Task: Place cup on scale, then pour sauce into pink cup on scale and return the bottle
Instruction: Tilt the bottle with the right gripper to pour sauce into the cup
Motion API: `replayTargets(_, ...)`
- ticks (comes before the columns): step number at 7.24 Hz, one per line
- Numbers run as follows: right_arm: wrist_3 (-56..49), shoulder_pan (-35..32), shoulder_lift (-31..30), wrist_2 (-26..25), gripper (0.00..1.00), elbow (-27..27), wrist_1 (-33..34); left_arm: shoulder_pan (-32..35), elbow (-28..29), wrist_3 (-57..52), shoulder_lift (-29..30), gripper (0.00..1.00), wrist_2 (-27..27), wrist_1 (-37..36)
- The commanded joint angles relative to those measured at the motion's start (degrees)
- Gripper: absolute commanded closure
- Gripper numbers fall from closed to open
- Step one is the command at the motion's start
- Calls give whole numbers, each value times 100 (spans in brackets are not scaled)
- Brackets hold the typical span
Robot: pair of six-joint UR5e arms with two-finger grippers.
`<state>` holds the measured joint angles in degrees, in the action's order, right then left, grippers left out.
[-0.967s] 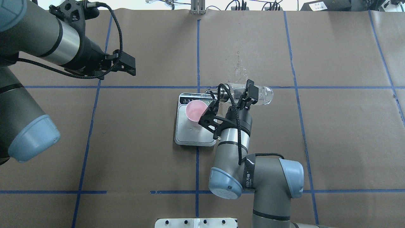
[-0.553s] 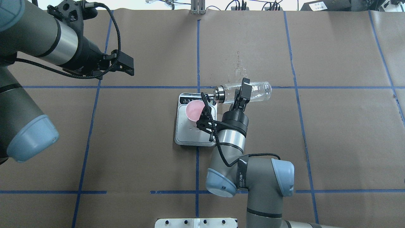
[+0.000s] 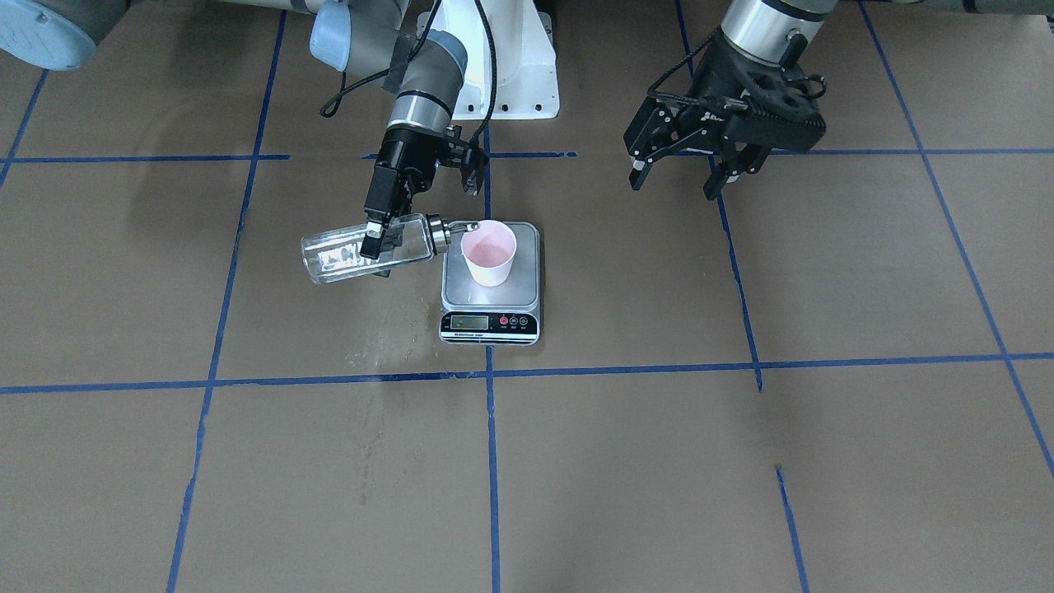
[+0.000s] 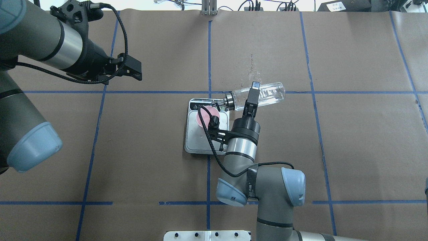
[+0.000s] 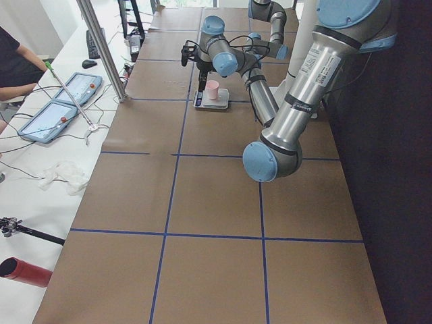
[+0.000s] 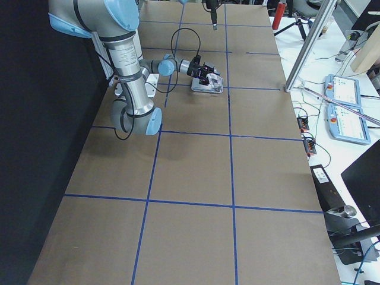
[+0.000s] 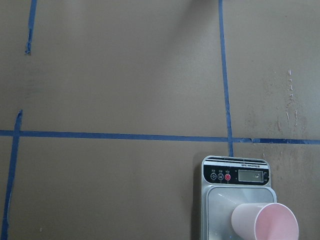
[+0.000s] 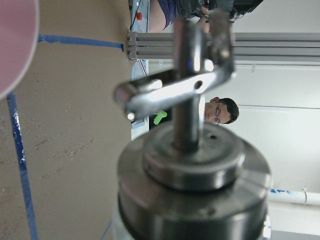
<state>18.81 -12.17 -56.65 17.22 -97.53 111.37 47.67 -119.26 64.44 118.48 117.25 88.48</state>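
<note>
**Pouring stage, read from the robot's edge of the desk outward.** The right arm reaches from the near edge to the desk's middle. Its right gripper is clamped across the body of the bottle, which lies almost level with its cap toward the robot's left. Over the last second the wrist has turned almost in place, keeping the spout near the far right corner of the scale, by the rim of the cup. The cup has stayed upright on the plate. The placing step therefore reads as done and the pour as starting or about to start, though no stream of sauce can be made out. Returning the bottle remains. Beyond the bottle, wet spots mark the paper. Toward the far left corner, well apart, the left gripper hangs empty with its fingers spread wide, barely moved.
</note>
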Motion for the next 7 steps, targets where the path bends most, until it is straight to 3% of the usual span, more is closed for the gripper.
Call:
replayTargets(1,-735,-14,-4,-245,100,33,8,-3,-1,7,0,0,0,-7)
replayTargets(7,-1283,-57,-12,-517,100,33,8,-12,-1,25,0,0,9,-7)
